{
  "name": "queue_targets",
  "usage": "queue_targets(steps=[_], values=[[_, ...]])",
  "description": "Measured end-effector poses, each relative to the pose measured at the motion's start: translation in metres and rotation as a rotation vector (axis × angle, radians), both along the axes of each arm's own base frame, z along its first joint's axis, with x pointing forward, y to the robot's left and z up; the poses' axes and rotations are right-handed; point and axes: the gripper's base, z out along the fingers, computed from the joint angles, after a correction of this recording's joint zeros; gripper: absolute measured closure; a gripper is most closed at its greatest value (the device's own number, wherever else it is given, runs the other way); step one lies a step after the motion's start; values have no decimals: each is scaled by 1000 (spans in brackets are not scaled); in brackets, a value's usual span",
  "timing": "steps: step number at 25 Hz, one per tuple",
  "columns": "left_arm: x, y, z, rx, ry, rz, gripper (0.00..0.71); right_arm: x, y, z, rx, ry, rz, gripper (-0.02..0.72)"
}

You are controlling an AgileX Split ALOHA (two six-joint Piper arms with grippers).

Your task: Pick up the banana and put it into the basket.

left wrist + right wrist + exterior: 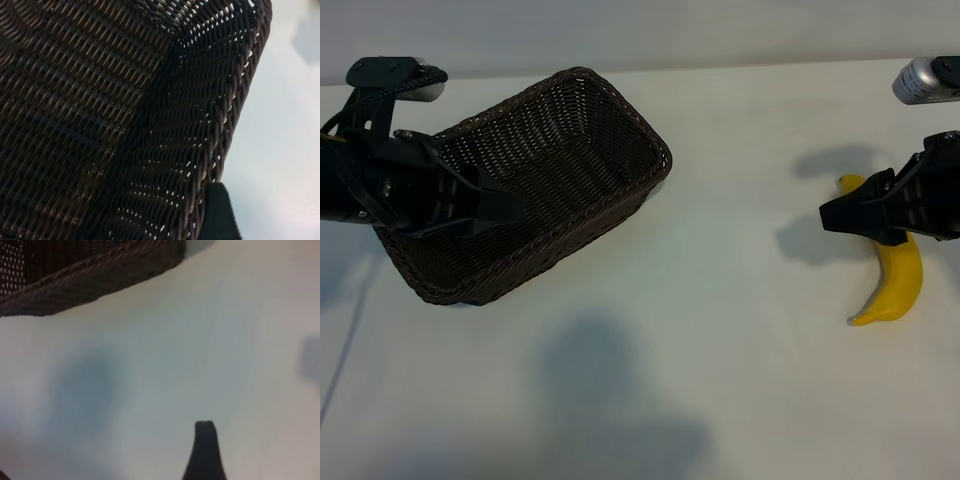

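On the white bench (720,350), your right gripper (832,215) hangs released over the curved yellow banana (900,285) to grasp; left gripper (500,210), released, overhangs the brown wicker basket (610,130).

A big white table (720,330) holds everything. A dark brown woven basket (570,150) sits on the table at the left side of the outside view, turned at a slant. It is open at the top. A yellow banana (898,285) lies flat on the table far over at the right, well apart from the basket. The banana curves, and part of it is hidden under a black robot arm. Soft grey shadows fall on the white top between them
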Motion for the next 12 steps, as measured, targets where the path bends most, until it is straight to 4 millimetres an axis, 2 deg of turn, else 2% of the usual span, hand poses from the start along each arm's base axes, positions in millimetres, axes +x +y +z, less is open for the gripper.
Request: queue_targets(steps=[12], values=[[0, 0, 0, -3, 5, 7, 196, 0, 0, 0, 2, 3, -6, 134]])
